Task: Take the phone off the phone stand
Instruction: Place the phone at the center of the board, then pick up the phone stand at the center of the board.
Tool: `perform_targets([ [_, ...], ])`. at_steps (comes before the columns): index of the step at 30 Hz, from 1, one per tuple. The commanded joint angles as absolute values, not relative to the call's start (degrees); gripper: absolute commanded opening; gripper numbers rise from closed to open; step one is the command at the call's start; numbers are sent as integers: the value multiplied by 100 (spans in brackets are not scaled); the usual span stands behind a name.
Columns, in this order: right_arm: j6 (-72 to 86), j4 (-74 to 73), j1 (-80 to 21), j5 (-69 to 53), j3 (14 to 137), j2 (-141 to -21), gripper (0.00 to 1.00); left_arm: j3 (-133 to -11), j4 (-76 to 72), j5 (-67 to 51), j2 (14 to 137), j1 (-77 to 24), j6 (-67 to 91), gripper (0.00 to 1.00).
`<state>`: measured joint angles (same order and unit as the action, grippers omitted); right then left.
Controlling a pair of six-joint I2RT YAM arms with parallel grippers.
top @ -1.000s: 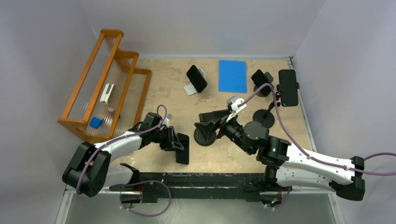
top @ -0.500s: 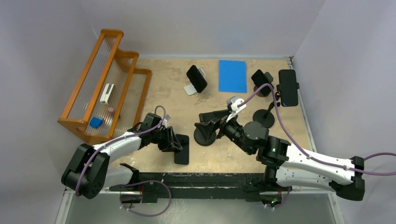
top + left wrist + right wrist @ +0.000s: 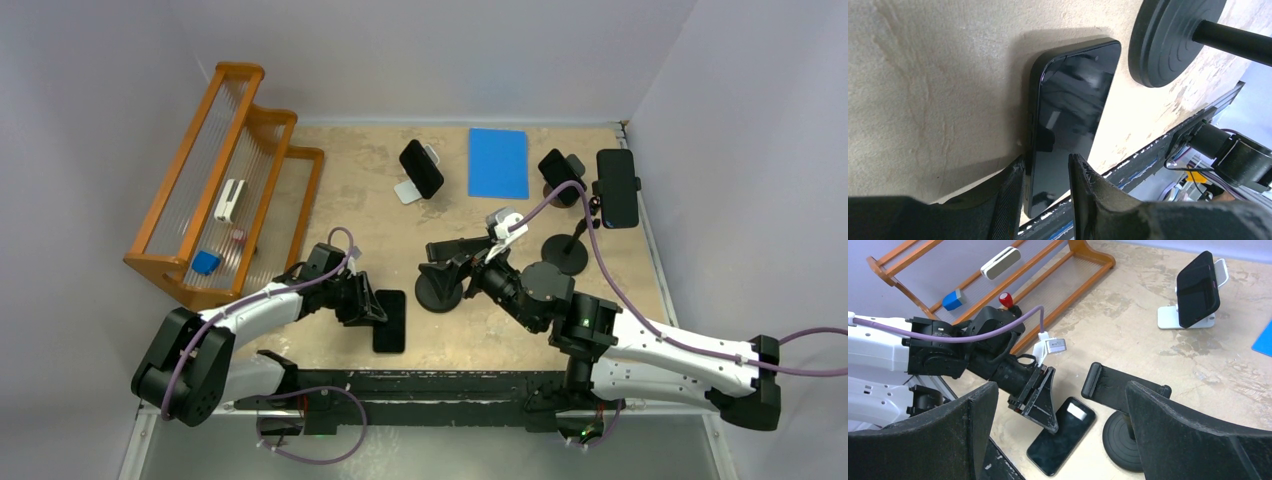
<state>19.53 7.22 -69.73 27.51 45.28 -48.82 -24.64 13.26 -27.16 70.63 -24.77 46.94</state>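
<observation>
The black phone (image 3: 390, 321) lies flat, screen up, on the table near its front edge, left of the phone stand's round base (image 3: 440, 293). The stand's clamp (image 3: 1120, 389) holds nothing. My left gripper (image 3: 1047, 160) stands open over the phone's left edge: one finger (image 3: 1010, 192) is beside that edge and the other (image 3: 1083, 185) is above the screen with a gap. My right gripper (image 3: 1062, 385) is wide open and hangs above the stand's clamp, gripping nothing.
A wooden rack (image 3: 225, 180) with small items stands at the left. At the back are a phone on a white stand (image 3: 421, 168), a blue sheet (image 3: 498, 162) and two more phones on black stands (image 3: 617, 187). The table's black front rail (image 3: 430, 380) runs just below the lying phone.
The left gripper's jaws have opened off the phone, and the gripper has drawn back slightly to the left. The phone stays flat on the table. The right arm is still.
</observation>
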Motion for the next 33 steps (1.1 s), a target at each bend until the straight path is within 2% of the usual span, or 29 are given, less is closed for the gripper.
perform_targets([
  [1,2018,978,-6996,2885,4512,-4763,99,-2628,1315,-2655,6969,-2479,4694,35],
  [13,2050,954,-6996,2993,4466,-4775,99,-2764,1505,-2657,6635,-2478,4698,36],
  [23,2263,1051,-6994,3371,4421,-4887,99,-3609,1665,-3377,5954,-2496,4368,37],
  [29,2700,661,-6996,3894,4473,-4952,99,-4285,1649,-3563,5809,-2496,3523,37],
  [33,2906,456,-6994,4038,4454,-4961,99,-4643,1538,-3247,5644,-2496,2751,36],
])
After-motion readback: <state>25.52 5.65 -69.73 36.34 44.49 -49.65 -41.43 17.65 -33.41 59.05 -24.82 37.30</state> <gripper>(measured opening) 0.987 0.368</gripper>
